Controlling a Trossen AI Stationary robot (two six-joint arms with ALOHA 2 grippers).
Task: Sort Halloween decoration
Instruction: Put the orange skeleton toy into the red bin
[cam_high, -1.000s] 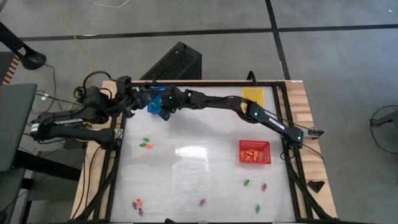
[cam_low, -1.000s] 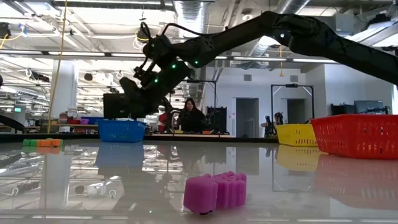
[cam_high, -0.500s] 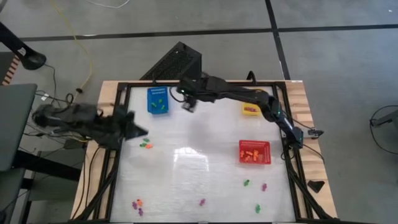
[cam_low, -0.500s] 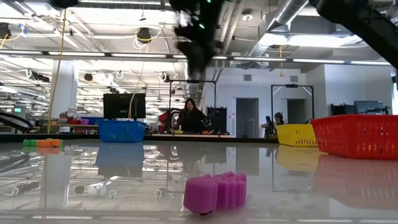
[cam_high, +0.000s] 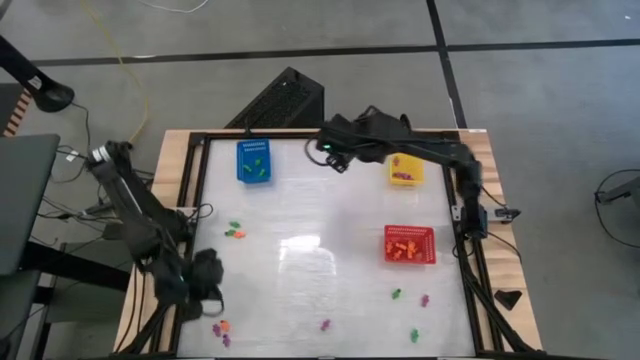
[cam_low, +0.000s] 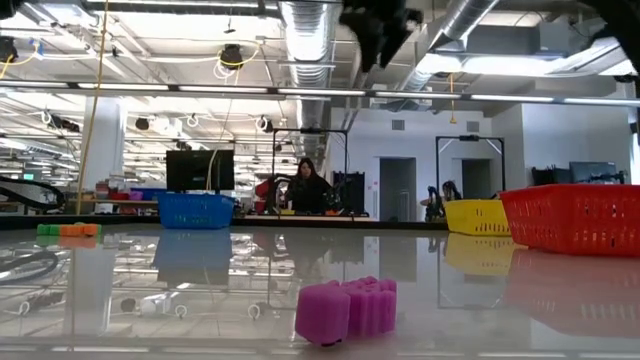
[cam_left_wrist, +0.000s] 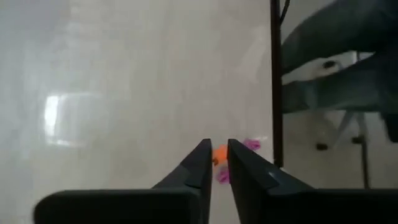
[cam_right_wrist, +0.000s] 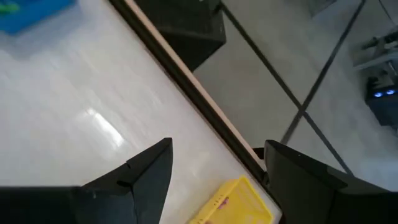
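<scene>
Halloween decoration pieces are partly sorted, as far as the high view shows. The blue basket (cam_high: 254, 161) at the table's far left holds a few green pieces, the red basket (cam_high: 409, 245) on the right side holds a layer of orange ones, and the yellow basket (cam_high: 406, 170) at the far right has a small purple piece or two inside.

Several pieces are loose on the white table (cam_high: 320, 210). Two green pieces and an orange one lie on the left side. A cluster of orange and purple pieces (cam_high: 221, 329) sits at the near left corner. A single purple piece (cam_high: 325, 324) lies near the middle of the near edge, and a green piece (cam_high: 396, 294), a purple piece (cam_high: 424, 299) and another green piece (cam_high: 413, 335) are spread below the red basket. So the job looks roughly half done, with about ten pieces left.

The left gripper (cam_high: 205, 285) hangs over the near left corner; in its wrist view the fingers stand almost together with nothing between them, aimed at the orange and purple cluster (cam_left_wrist: 219, 155). The right gripper (cam_high: 335, 155) is high over the far edge between the blue and yellow baskets, its fingers spread wide and empty.
</scene>
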